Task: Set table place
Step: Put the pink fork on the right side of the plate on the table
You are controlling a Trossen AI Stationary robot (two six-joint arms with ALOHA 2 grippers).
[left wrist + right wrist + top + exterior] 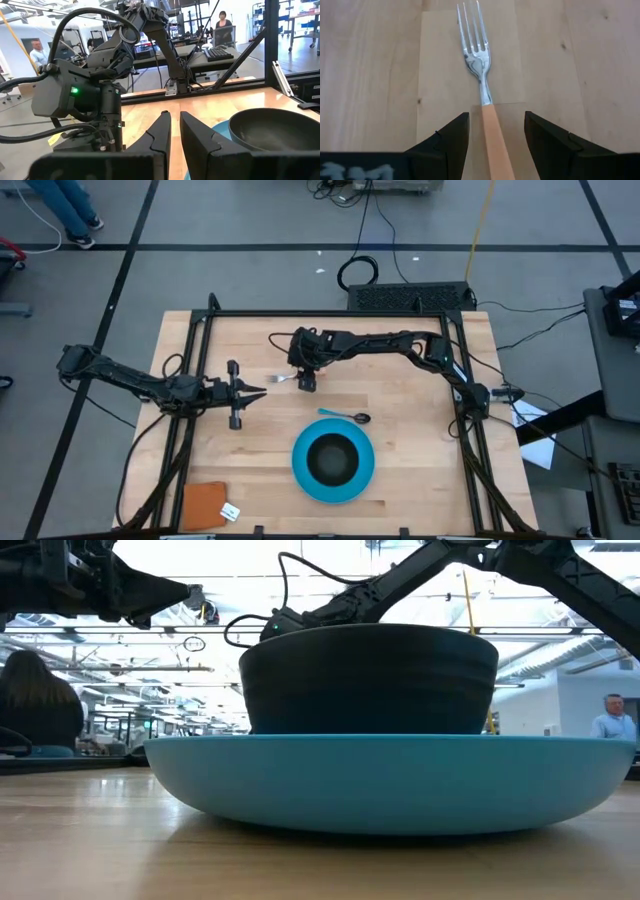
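High view first: the black bowl (333,457) sits inside the blue plate (303,469) near the front edge of the counter (420,480), and the teal-handled spoon (344,416) lies just behind the plate. The right claw (307,379) is down over the orange-handled fork (287,378), toward the back of the counter, well apart from the plate. The left claw (256,392) waits at the left side, near the fork but not touching anything. Low view: only the bowl (368,678) on the plate (390,780) is clear, with the arms above and behind. Left wrist view: the left claw (173,134) has its fingers nearly together with nothing between them. Right wrist view: the right claw (496,131) is partly open, one finger on each side of the fork handle (494,140), not touching it, with the tines pointing away. I judge the step in hand is picking up the fork. The next move calls for closing squarely on the thin handle, low against the wood, then carrying it beside the plate.
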